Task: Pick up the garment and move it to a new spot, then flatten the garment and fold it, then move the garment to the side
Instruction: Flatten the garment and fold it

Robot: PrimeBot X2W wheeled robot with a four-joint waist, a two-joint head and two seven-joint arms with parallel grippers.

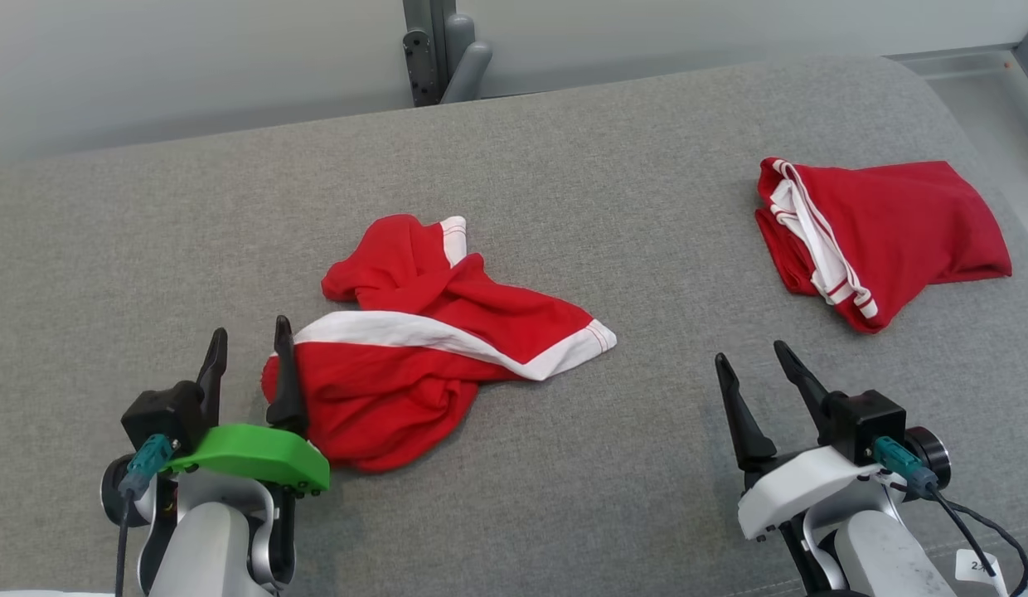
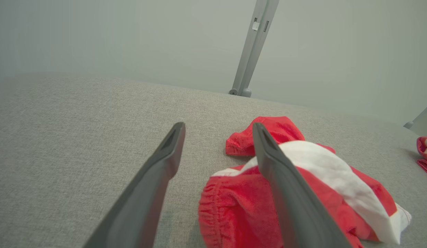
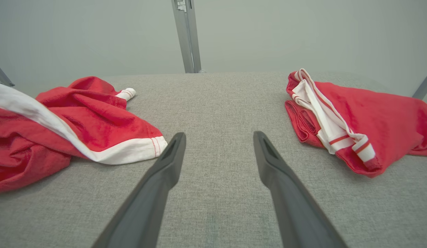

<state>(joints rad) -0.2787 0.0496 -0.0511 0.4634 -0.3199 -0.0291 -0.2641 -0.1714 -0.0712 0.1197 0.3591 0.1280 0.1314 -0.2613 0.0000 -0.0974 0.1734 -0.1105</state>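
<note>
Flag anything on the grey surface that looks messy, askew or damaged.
The red garment with the white band, beside the left gripper, lies crumpled and twisted, one white-edged hem sticking out. The other red garment, far right, is roughly folded. No spill or damage shows.

Grey fabric surface [image 1: 564, 166]; grey metal post [image 1: 431, 50] behind far edge

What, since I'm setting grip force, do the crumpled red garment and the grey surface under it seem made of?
The crumpled garment: soft, matte knit, probably cotton jersey; it slumps in loose folds and its hem looks gathered. The grey surface: matte woven upholstery-like fabric, judging by the fine heathered weave; what lies beneath cannot be told.
</note>
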